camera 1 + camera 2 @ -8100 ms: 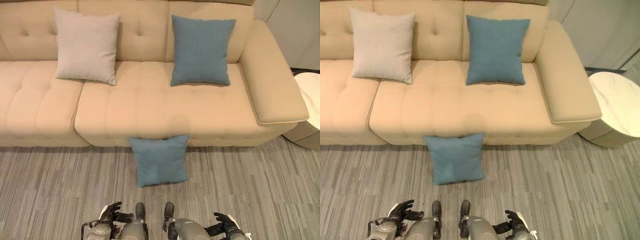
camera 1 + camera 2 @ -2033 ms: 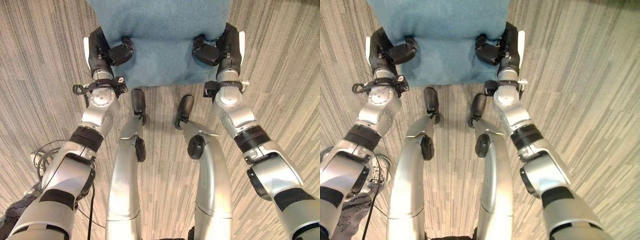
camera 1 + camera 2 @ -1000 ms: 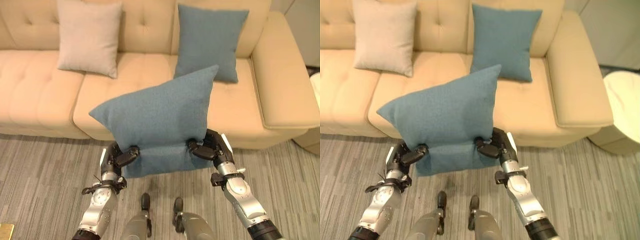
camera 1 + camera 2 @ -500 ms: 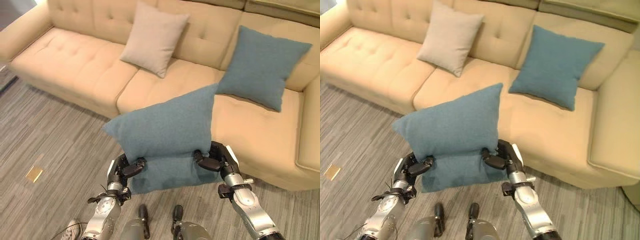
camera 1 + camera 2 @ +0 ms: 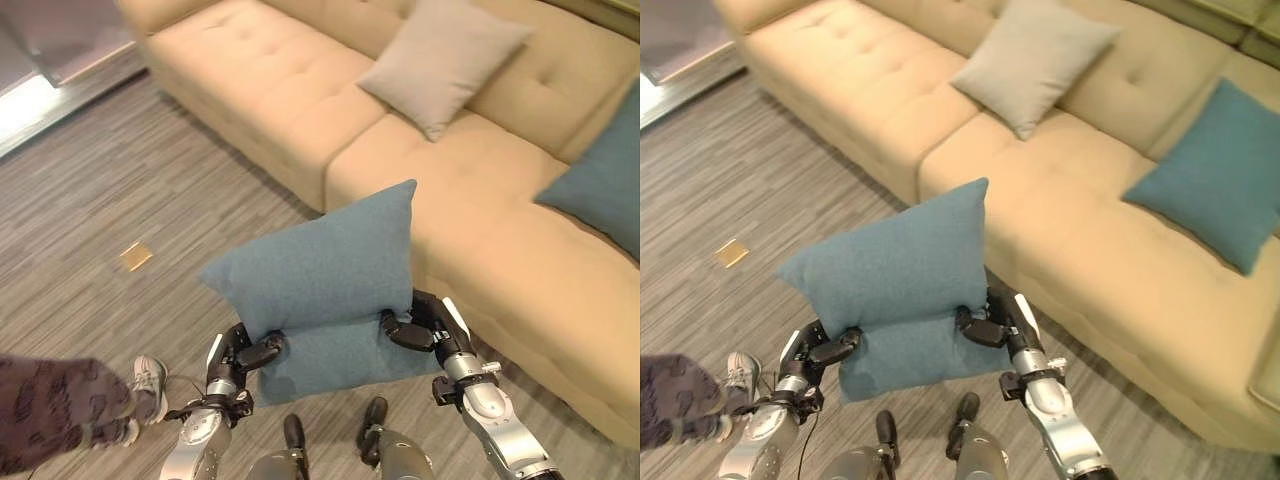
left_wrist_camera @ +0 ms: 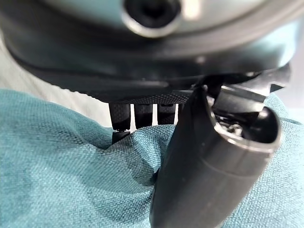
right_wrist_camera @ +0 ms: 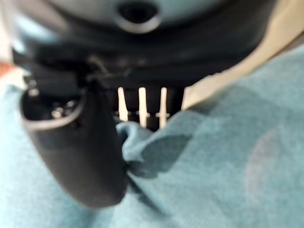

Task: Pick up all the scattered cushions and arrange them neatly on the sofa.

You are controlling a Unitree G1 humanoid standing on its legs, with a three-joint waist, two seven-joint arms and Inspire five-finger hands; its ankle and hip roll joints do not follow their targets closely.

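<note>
Left hand (image 5: 243, 352): we pinch the blue cushion (image 5: 325, 270), frame centre.
Right hand (image 5: 425, 325): we pinch its other edge.
Sofa (image 5: 300, 110): upper right.

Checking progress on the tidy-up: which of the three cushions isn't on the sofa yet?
The blue cushion pinched between the left hand and right hand, held above the floor. The beige cushion and other blue cushion lean on the sofa.
</note>
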